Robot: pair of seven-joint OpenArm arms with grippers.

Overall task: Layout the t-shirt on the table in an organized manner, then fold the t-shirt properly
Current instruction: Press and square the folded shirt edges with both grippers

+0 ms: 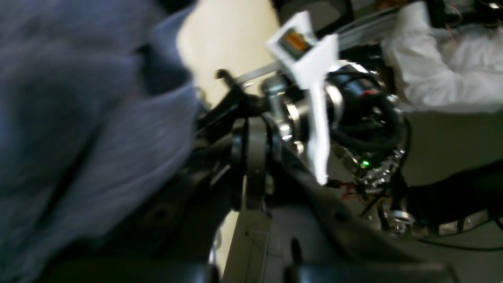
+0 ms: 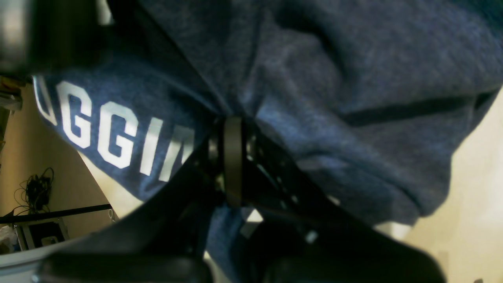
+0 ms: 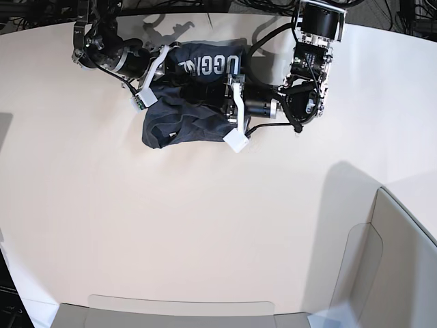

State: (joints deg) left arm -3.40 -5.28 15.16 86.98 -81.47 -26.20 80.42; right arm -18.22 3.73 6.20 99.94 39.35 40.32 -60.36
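The dark blue-grey t-shirt (image 3: 184,113) lies bunched on the off-white table (image 3: 205,219) near its far edge, with part of the white lettering facing up. My right gripper (image 2: 232,122) is shut on a gathered fold of the t-shirt (image 2: 353,78) beside the lettering; in the base view the right gripper (image 3: 171,60) is at the shirt's upper left. My left gripper (image 1: 251,125) is shut, and the t-shirt (image 1: 78,118) hangs blurred along its left side. No fold shows between its tips. In the base view the left gripper (image 3: 224,94) reaches in from the right over the shirt's middle.
Pale grey bin-like panels stand at the lower right (image 3: 403,273) and along the near edge (image 3: 177,314). The right arm's white camera mount (image 1: 314,78) is close ahead of the left gripper. Cables (image 2: 35,188) lie on the floor beyond the table.
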